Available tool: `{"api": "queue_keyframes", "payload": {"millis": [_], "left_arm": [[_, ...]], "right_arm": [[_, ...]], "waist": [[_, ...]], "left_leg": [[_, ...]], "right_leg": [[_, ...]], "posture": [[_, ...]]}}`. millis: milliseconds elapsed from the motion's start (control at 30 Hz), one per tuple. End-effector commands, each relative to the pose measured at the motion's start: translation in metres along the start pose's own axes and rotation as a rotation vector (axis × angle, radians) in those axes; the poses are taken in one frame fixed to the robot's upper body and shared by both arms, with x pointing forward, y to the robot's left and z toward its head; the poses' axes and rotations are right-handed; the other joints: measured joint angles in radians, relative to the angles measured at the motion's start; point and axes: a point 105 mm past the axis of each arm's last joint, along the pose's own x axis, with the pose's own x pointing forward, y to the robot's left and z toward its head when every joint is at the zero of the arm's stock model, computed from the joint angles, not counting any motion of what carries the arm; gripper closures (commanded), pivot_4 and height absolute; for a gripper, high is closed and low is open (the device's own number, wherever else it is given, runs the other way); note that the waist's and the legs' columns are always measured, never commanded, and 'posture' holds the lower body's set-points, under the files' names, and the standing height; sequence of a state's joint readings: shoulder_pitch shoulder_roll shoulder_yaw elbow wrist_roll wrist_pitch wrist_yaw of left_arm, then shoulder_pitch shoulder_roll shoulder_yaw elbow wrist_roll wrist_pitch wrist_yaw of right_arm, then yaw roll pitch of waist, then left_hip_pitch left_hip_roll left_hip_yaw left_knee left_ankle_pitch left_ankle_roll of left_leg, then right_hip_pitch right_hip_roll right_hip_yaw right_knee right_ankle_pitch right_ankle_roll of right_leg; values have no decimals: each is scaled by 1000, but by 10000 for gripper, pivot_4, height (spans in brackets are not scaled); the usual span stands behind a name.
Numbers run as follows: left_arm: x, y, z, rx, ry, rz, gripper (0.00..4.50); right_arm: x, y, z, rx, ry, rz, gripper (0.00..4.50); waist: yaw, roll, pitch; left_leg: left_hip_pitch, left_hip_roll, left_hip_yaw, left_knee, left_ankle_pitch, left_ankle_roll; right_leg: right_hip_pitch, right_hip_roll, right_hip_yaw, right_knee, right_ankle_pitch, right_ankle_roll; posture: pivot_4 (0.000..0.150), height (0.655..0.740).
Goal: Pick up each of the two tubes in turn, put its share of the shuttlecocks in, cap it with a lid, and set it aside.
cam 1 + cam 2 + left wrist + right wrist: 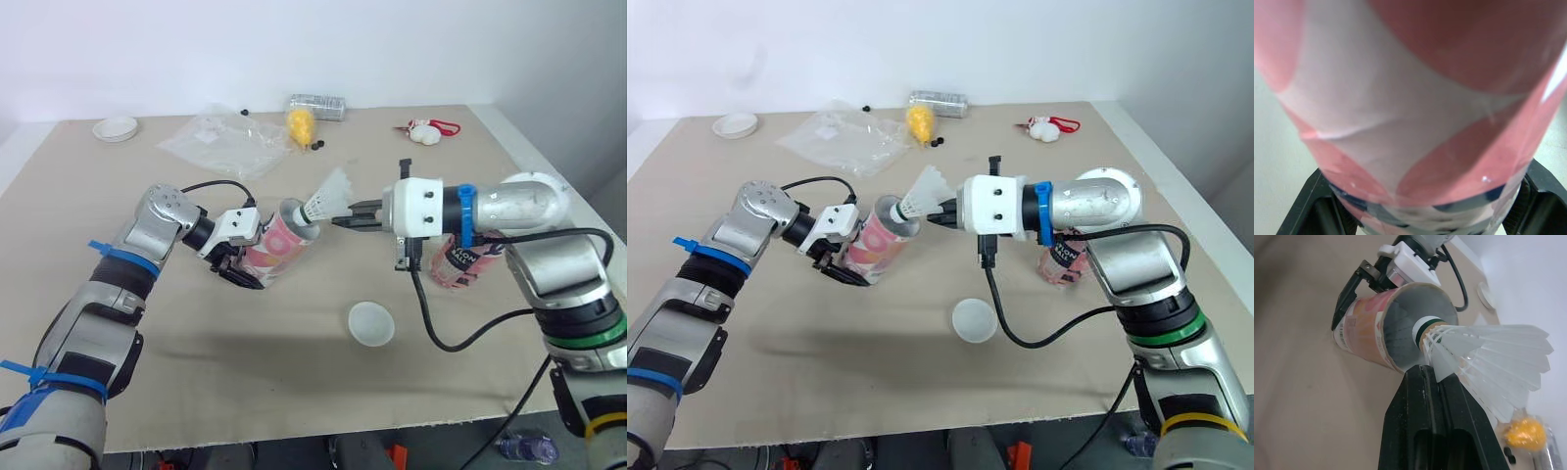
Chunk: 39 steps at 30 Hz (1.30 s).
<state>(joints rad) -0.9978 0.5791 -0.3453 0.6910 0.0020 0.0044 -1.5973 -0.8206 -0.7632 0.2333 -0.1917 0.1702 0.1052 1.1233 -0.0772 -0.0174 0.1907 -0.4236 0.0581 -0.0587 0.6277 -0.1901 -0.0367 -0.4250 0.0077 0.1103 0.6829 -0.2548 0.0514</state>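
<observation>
Shuttlecock (326,196) meets tilted tube (282,243)
Left jaws clamp the tube; right jaws pinch the shuttlecock, its cork at the tube's mouth, a lid (371,323) nearby.

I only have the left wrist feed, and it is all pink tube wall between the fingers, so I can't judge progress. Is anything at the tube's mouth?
Observer: Yes. The right gripper holds a white shuttlecock, with the cork end at the mouth of the tube.
Operator: Is the tube upright?
Observer: No. The left gripper holds it near its base, tilted, with the mouth facing the right gripper.
Operator: Any lid in sight?
Observer: A round white lid lies on the table, on the robot's side of the two grippers.
</observation>
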Motion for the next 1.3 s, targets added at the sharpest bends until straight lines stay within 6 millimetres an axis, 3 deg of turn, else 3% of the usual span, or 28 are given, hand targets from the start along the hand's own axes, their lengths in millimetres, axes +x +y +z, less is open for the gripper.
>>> {"api": "queue_keyframes", "payload": {"millis": [33, 167, 233, 333, 433, 467, 500, 533, 667, 800, 1000, 1300], "left_arm": [[-13, 6, 8, 32, -3, 45, 14513], [-13, 6, 8, 28, -3, 50, 14513], [-13, 7, 7, 26, -3, 51, 14513], [-13, 6, 7, 25, -3, 52, 14513], [-12, 6, 7, 26, -3, 51, 14513], [-12, 6, 7, 26, -3, 51, 14513], [-12, 6, 7, 26, -4, 52, 14513], [-12, 6, 7, 26, -5, 52, 14513], [-14, 4, 6, 16, -9, 41, 14513], [-21, -5, 1, -6, -5, 24, 14513], [-38, -7, -13, -16, 24, 71, 14513], [-37, -11, -16, -19, 13, 89, 14513]], "right_arm": [[4, -7, 10, -53, -31, 6, 43645], [9, -9, 13, -22, -69, -3, 39618], [9, -10, 15, -14, -78, -5, 33960], [7, -7, 17, 17, -94, 2, 20858], [1, -14, 23, 120, -140, -57, 11893], [-2, -18, 22, 161, -144, -89, 8830], [-6, -24, 15, 235, -132, -145, 2774], [-8, -28, 10, 286, -121, -182, 411], [-18, -50, -58, 730, -59, -558, 411], [3, -44, -92, 888, -3, -692, 411], [50, -27, -107, 1006, 24, -688, 411], [78, -5, -123, 1070, 107, -658, 411]], "waist": [[0, 0, 0], [0, 0, 0], [0, 0, 0], [0, 0, 0], [0, 0, 0], [1, 0, 0], [1, 0, 0], [1, 0, 0], [1, 0, 0], [-6, 0, 0], [-9, 0, 0], [-4, 0, 0]], "left_leg": [[0, 0, 0, 0, 0, 0], [0, 0, 0, 0, 0, 0], [0, 0, 0, 0, 0, 0], [0, 0, 0, 0, 0, 0], [0, 0, 0, 0, 0, 0], [0, 0, 0, 0, 0, 0], [0, 0, 0, 0, 0, 0], [0, 0, 0, 0, 0, 0], [0, 0, -1, 2, 0, 0], [0, 0, -1, 2, 0, 0], [0, 1, 0, 1, 0, 0], [0, 1, -1, 0, 0, 0]], "right_leg": [[0, 0, 0, 0, 0, 0], [0, 0, 0, 0, 0, 0], [0, 0, 0, 0, 0, 0], [0, 0, 0, 0, 0, 0], [0, 0, 0, 0, 0, 0], [0, 0, 0, 0, 0, 0], [0, 0, 0, 0, 0, 0], [0, 0, 0, 0, 0, 0], [1, 0, 0, 1, 1, -1], [0, 1, 0, 2, 4, -5], [-1, 1, 0, 2, 4, -6], [-1, 1, 0, 2, 4, -6]], "posture": [[1500, 7400], [1500, 7400], [1500, 7400], [1500, 7400], [1500, 7400], [1500, 7400], [1500, 7400], [1500, 7400], [1500, 7400], [1500, 7400], [1500, 7400], [1500, 7400]]}}
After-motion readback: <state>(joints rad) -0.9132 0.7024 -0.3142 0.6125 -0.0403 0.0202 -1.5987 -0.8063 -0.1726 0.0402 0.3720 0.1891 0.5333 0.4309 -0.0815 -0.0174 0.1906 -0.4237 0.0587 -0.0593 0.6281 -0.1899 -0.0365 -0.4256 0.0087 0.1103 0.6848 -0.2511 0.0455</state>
